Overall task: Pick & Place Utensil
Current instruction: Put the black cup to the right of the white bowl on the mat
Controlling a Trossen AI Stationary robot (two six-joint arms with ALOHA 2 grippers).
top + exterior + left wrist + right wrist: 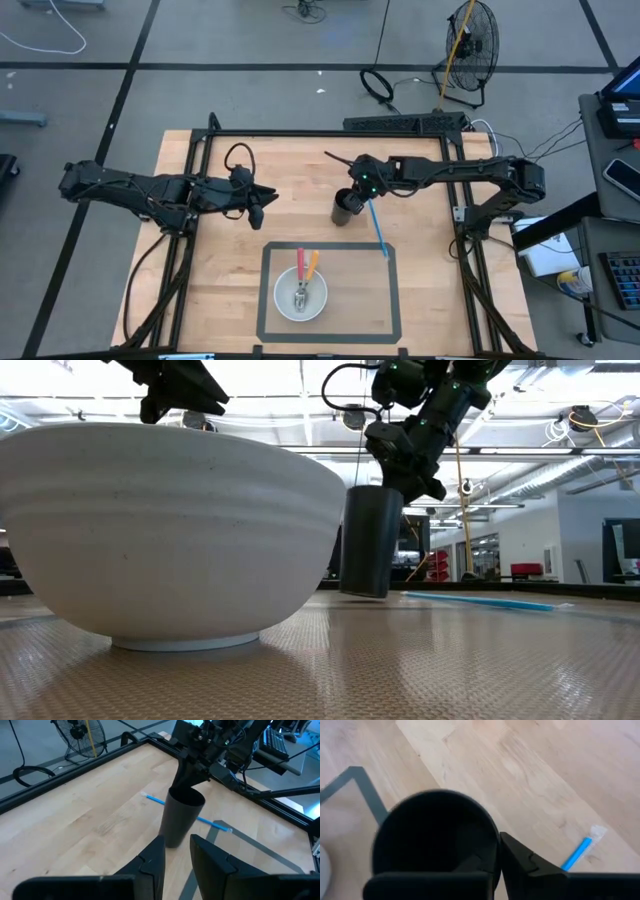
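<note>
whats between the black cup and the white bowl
Only bare wood and one strip of the dark tape outline lie between the black cup and the white bowl, as the high view shows. The blue utensil lies off to the cup's side.

I see 2 utensils, 1 red-handled (300, 262) and 1 orange-handled (312, 264), leaning in the white bowl (283, 306). A blue utensil (377, 226) lies flat beside the upright dark cup (345, 209).

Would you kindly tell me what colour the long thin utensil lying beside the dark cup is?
Bright blue utensil, clearest in the left wrist view.
</note>
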